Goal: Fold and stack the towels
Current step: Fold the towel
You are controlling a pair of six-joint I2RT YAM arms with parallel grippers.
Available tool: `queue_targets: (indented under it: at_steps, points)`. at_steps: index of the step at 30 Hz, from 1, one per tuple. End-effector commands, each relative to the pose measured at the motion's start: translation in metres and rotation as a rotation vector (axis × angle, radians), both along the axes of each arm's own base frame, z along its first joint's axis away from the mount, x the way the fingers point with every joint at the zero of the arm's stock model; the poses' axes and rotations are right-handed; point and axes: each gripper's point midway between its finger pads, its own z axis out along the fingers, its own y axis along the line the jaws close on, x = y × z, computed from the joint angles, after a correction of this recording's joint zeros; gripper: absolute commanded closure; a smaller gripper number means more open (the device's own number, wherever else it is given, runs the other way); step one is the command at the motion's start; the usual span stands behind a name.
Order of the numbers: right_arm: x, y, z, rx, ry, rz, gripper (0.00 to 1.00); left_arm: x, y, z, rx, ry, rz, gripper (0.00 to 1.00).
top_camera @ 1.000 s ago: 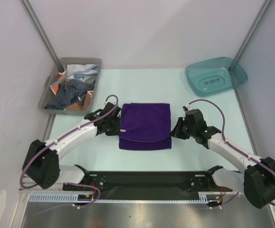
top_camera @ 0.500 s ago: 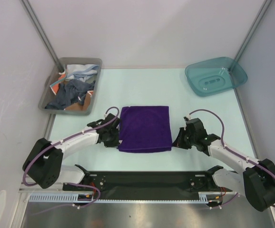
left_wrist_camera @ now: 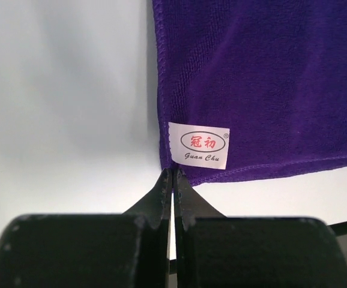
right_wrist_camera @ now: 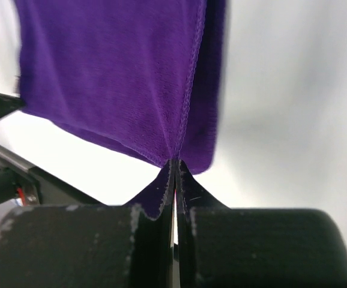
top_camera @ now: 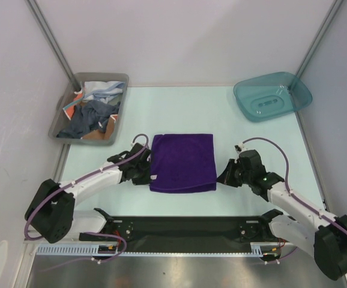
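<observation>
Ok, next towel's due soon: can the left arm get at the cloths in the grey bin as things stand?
Probably not yet: the left claw is shut on the purple towel. The grey bin sits on its side with nothing between, so likely once freed.

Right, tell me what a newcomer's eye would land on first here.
The deep purple towel, folded flat mid-table, stands out most. The left gripper and right gripper pinch its near corners with fingers shut, a white label by the left one. Far left, a grey bin holds a heap of mixed cloths; far right sits a teal bin.
</observation>
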Motion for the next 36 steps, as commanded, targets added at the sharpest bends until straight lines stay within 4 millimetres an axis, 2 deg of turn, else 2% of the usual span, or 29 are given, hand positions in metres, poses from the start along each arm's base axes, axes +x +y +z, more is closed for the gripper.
queue_targets:
  at_steps: [1, 8, 13, 15, 18, 19, 20, 22, 24, 25, 29, 33, 36]
  points:
    - [-0.005, 0.000, 0.007, 0.050, -0.026, -0.020, 1.00, -0.004, -0.005, 0.001, -0.041, -0.004, 0.015, 1.00]
    - [-0.020, -0.010, -0.024, -0.002, 0.047, -0.035, 1.00, -0.014, 0.004, -0.015, -0.009, 0.023, 0.027, 1.00]
    - [-0.022, -0.016, -0.030, -0.018, 0.045, -0.054, 1.00, -0.018, 0.007, -0.021, 0.000, 0.032, 0.029, 1.00]
    - [-0.019, -0.011, -0.022, 0.003, 0.023, -0.038, 1.00, -0.017, 0.005, -0.018, -0.010, 0.028, 0.026, 1.00]
    - [-0.014, -0.008, -0.006, 0.003, 0.000, -0.015, 1.00, -0.008, 0.001, 0.000, -0.014, 0.001, 0.021, 1.00]
    - [-0.006, -0.007, 0.008, 0.005, -0.033, -0.015, 1.00, -0.001, -0.003, 0.014, -0.034, -0.030, 0.020, 1.00]
    - [-0.005, -0.007, 0.014, 0.002, -0.036, -0.014, 1.00, 0.000, -0.005, 0.021, -0.042, -0.040, 0.019, 1.00]
    - [-0.008, -0.009, 0.020, -0.002, -0.022, -0.012, 1.00, 0.000, -0.006, 0.036, -0.060, -0.062, 0.020, 1.00]
    - [-0.015, -0.009, 0.023, 0.013, -0.024, -0.004, 1.00, -0.004, -0.009, 0.038, -0.086, -0.061, 0.017, 1.00]
    - [-0.018, -0.009, 0.021, 0.019, -0.015, 0.001, 1.00, -0.006, -0.009, 0.036, -0.091, -0.055, 0.018, 1.00]
    - [-0.037, -0.019, -0.008, -0.003, 0.051, -0.016, 1.00, -0.023, -0.003, 0.006, -0.077, 0.009, 0.017, 1.00]
    - [-0.042, -0.022, -0.025, -0.005, 0.096, -0.048, 1.00, -0.033, 0.003, -0.013, -0.063, 0.038, 0.026, 1.00]
    - [-0.043, -0.020, -0.031, -0.003, 0.117, -0.051, 1.00, -0.038, 0.005, -0.027, -0.043, 0.068, 0.021, 1.00]
